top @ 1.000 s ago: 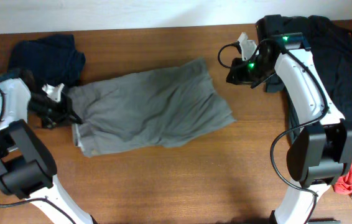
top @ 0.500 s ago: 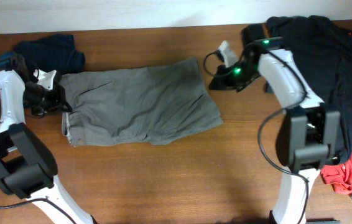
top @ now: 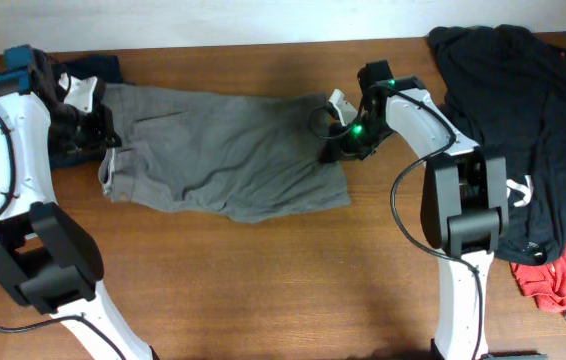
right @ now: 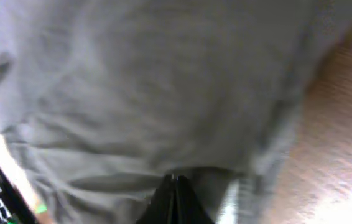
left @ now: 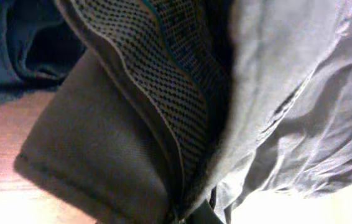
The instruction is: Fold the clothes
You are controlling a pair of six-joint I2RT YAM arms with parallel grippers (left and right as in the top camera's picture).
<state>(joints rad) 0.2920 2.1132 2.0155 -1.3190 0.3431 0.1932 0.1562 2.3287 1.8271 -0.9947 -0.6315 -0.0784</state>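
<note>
The shorts [top: 223,165] now lie farther back on the worktop [top: 263,290]. The left pincer [top: 106,140] stays clamped on the waistband, while the right pincer [top: 333,152], moved in, seems pinched onto the leg hem.

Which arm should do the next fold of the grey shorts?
Probably the left. The right gripper pinches the shorts at the leg end and could anchor it, while the left gripper swings the waistband end over.
</note>
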